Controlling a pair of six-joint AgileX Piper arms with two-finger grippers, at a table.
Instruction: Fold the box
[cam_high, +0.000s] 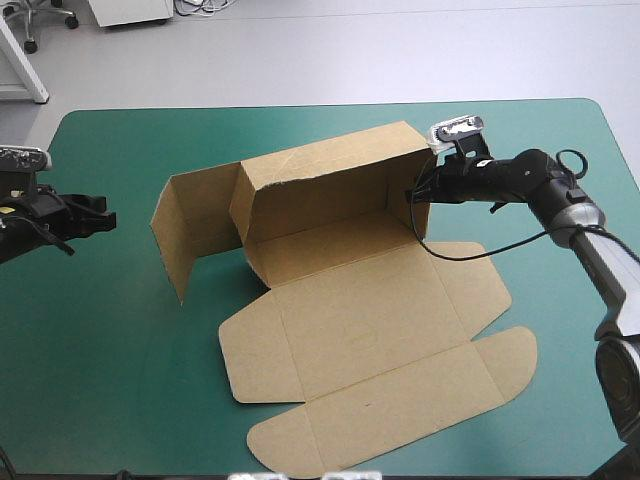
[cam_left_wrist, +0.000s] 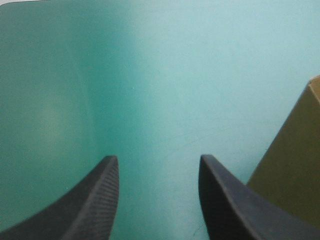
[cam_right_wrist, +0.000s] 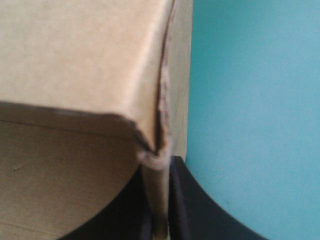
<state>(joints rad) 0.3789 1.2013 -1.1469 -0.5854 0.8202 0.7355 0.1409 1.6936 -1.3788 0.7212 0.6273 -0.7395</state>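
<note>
Teal-green cover lies over the whole desk (cam_high: 110, 380), and the brown box (cam_high: 350, 330) sits around its middle, only half built. Its long rear wall (cam_high: 330, 185) stands up, toward the far edge of the desk. A side panel (cam_high: 190, 230) also stands up, on the side of the left edge, at an angle to that wall. The rest of the board lies flat and reaches almost to the near edge, with rounded flaps (cam_high: 505, 365) toward the right edge.

I see the right pincer (cam_high: 412, 196) at the right end of the rear wall. Its black fingers (cam_right_wrist: 195, 205) are nearly together, clamped on the box, with the thin board edge between them at the corner of the wall.

The left pincer (cam_high: 95, 215) is near the left edge of the desk, apart from the box. Its two fingers stand wide from each other over bare cover. In its own view a brown piece of the box shows just beside one finger.
</note>
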